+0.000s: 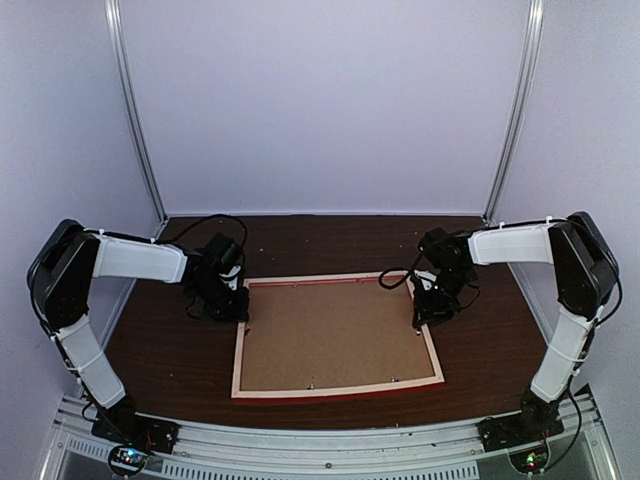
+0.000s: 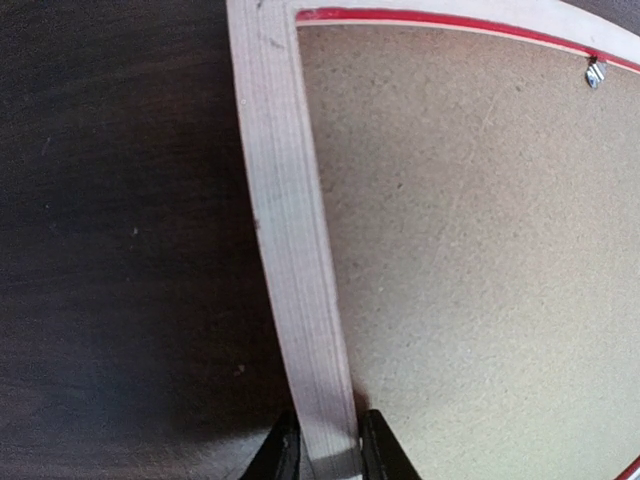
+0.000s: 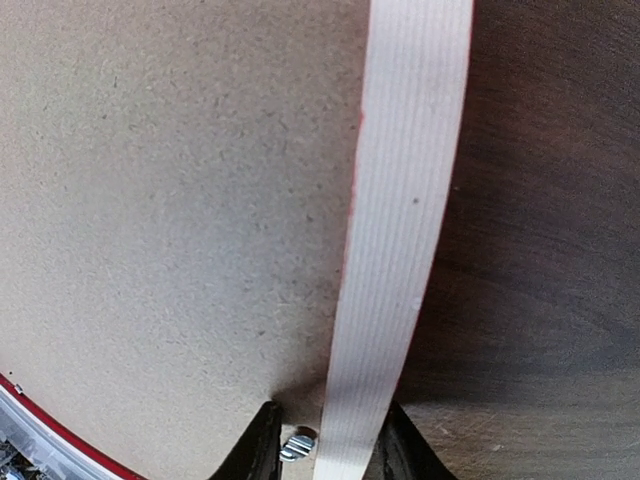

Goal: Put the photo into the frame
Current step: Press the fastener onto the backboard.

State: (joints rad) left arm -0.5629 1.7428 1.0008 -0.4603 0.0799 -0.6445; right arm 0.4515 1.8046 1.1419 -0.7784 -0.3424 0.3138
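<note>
**Ana:** Where is the photo?

**Ben:** I can't see it. The frame lies face down with a brown board inside.

**Ana:** And the grippers?

**Ben:** The left gripper pinches one side. The right gripper sits around the other side, but I can't tell if it grips. I think they should lift together and keep the frame flat.

Frame back pale pinkish wood, fine straight grain, red strip along its 6 o'clock edge. Board inside speckled tan-brown; table dark brown woodgrain. Walls plain pale lilac.
</note>
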